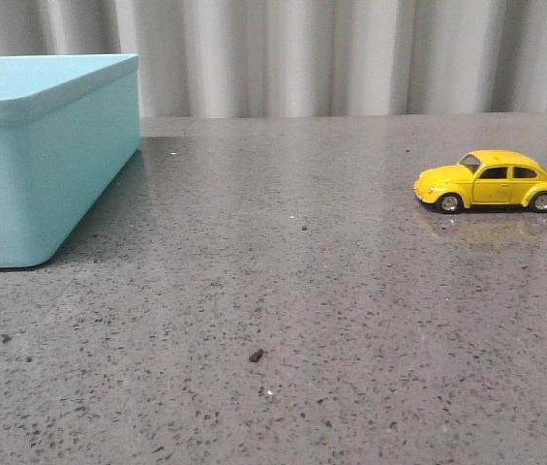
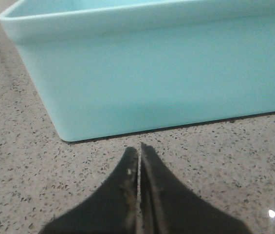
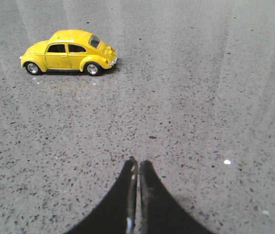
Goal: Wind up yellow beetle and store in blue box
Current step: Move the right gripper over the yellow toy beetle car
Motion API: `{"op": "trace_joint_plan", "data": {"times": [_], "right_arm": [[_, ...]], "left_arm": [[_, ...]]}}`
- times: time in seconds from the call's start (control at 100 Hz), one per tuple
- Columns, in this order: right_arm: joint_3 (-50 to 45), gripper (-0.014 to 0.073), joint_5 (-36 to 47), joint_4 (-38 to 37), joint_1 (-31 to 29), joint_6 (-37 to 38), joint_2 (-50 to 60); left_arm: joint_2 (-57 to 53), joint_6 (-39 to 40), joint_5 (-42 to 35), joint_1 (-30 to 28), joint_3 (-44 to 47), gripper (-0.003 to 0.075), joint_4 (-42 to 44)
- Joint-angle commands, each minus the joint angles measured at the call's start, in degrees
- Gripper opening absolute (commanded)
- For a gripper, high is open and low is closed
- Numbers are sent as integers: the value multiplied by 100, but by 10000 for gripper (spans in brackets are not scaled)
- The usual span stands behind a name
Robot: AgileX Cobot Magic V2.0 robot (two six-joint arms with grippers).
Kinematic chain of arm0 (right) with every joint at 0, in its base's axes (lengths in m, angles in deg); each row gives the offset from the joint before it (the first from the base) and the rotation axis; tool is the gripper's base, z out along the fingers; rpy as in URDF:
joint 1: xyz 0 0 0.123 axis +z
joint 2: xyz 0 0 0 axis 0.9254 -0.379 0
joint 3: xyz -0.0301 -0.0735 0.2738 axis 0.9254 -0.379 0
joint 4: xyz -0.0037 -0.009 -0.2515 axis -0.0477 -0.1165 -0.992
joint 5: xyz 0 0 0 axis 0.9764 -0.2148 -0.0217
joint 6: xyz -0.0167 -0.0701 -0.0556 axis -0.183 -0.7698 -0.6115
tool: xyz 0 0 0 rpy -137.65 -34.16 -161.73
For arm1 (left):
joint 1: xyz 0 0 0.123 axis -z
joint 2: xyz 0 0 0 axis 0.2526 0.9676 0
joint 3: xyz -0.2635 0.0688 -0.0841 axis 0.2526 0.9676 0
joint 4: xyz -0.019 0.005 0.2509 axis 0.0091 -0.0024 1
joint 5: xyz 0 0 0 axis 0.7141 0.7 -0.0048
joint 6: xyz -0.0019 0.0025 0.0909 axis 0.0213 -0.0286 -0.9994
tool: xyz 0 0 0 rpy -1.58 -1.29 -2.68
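The yellow beetle [image 1: 489, 181] stands on its wheels on the grey table at the right, side-on with its nose to the left. It also shows in the right wrist view [image 3: 68, 51], well ahead of my right gripper [image 3: 138, 163], which is shut and empty. The blue box [image 1: 31, 155] stands at the far left, partly cut off by the frame edge. Its smooth wall fills the left wrist view [image 2: 166, 73], a short way ahead of my left gripper [image 2: 139, 147], which is shut and empty. Neither gripper shows in the front view.
A small dark speck [image 1: 256, 356] lies on the speckled grey table [image 1: 283, 291] near the front middle. A pleated grey curtain [image 1: 350, 53] hangs behind the table's far edge.
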Motion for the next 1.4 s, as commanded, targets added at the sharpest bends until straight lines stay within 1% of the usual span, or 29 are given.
{"op": "trace_joint_plan", "data": {"times": [0.0,1.2,1.39], "right_arm": [[-169,-41,230,-16,-37,5,114],[-169,-41,209,-16,-37,5,114],[-169,-41,534,-16,-37,5,114]], "left_arm": [[-181,27,-354,-23,158,-21,-8],[-181,27,-354,-23,158,-21,-8],[-181,27,-354,-23,158,-21,5]]}}
